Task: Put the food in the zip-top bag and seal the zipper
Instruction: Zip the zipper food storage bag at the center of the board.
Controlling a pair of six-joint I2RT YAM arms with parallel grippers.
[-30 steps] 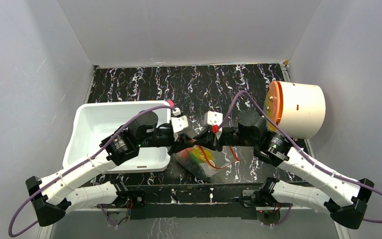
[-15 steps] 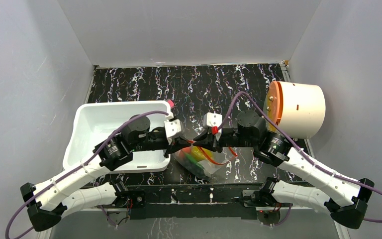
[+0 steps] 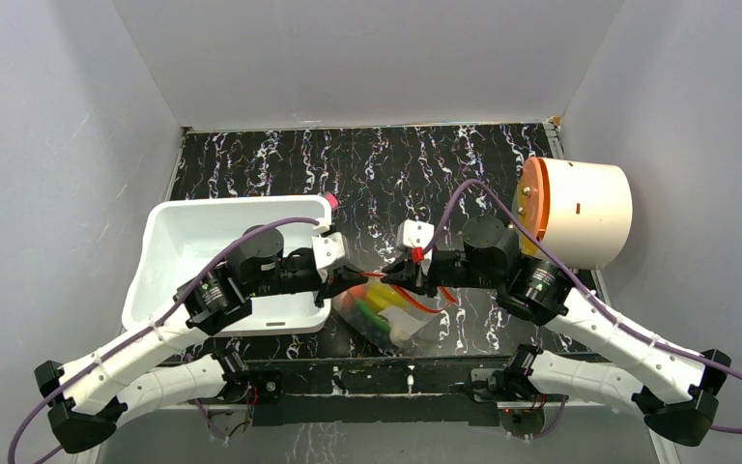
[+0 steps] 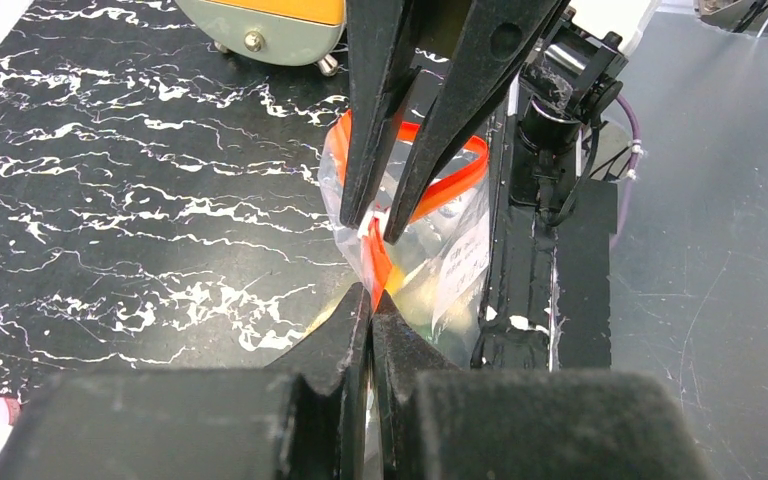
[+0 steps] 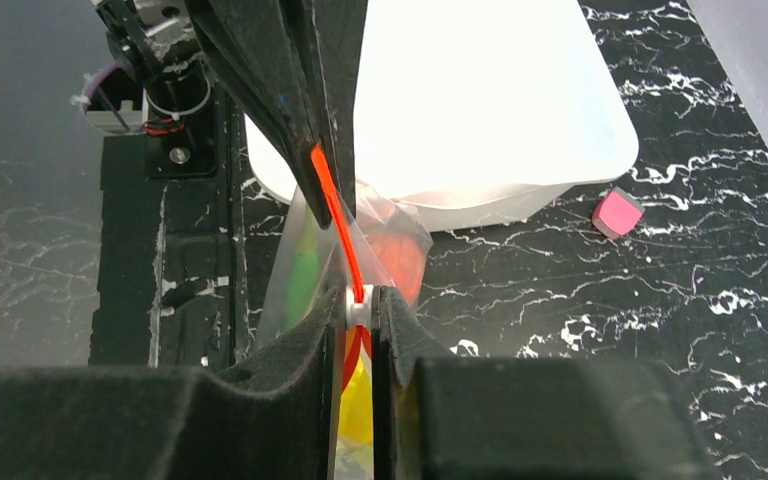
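Note:
The clear zip-top bag [image 3: 398, 325] hangs between my two grippers near the table's front edge, with the toy food [image 3: 377, 303] inside it. In the right wrist view a green piece [image 5: 305, 268], an orange ball [image 5: 400, 255] and a yellow piece [image 5: 356, 405] show through the plastic. My left gripper [image 4: 372, 300] is shut on the orange-red zipper [image 4: 377, 262] at one end of the mouth. My right gripper [image 5: 360, 300] is shut on the zipper's small white tip [image 5: 358, 308]. The two grippers face each other closely. Behind the right gripper the strip [image 4: 457, 178] still gapes in a loop.
A white plastic bin [image 3: 155, 251] stands at the left, beside my left arm. A small pink block [image 3: 330, 201] lies at its far right corner. A large cream cylinder with an orange face [image 3: 580, 213] lies at the right edge. The black base plate [image 3: 377, 372] runs along the front.
My left arm has drawn back to the left and toward the front, still gripping the strip. The right gripper has stayed almost in place. The bag has shifted slightly.

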